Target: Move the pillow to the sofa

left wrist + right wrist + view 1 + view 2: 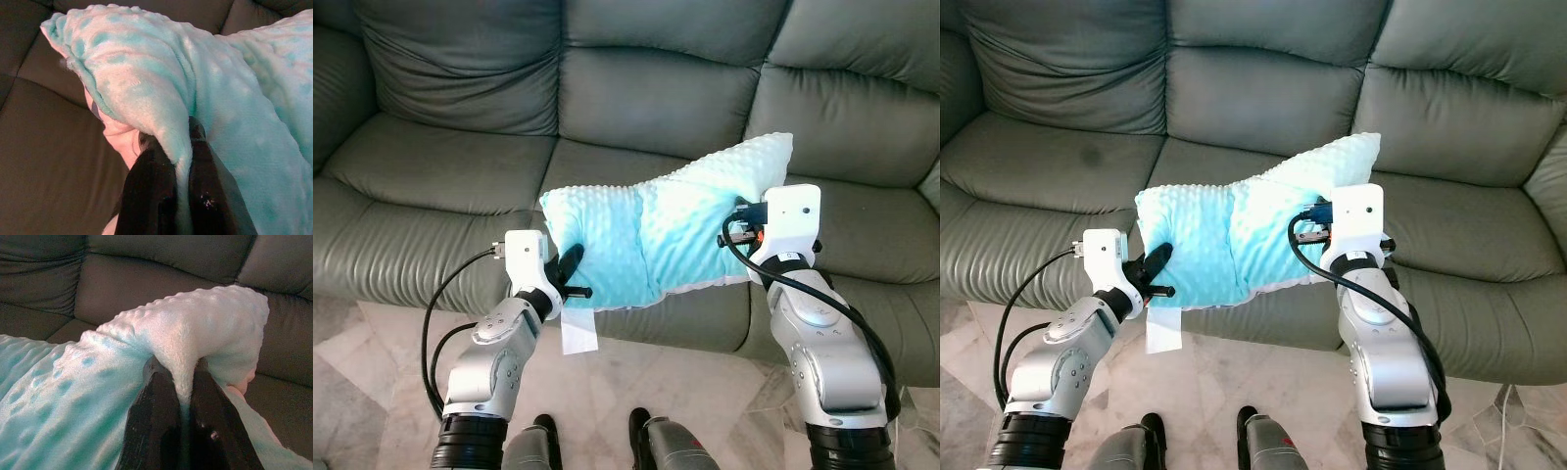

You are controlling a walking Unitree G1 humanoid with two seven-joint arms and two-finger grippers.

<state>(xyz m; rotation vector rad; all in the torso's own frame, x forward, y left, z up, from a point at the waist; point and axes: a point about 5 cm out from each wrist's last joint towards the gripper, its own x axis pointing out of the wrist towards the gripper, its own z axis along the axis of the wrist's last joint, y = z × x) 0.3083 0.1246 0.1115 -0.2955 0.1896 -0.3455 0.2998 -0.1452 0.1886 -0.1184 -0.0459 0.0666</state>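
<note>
A turquoise dotted pillow (656, 230) hangs stretched between both arms, just over the near edge of the grey sofa's (450, 171) middle seat. The left gripper (182, 147) pinches the pillow's lower left edge, jaws pressed on a fold of fabric; the right gripper (182, 382) clamps the right end, where its higher corner rises. The pillow's long axis runs left to right, roughly parallel to the sofa front and tilted up to the right. The open seat cushion lies directly beyond and below, so a short forward carry by both arms together looks sufficient.
</note>
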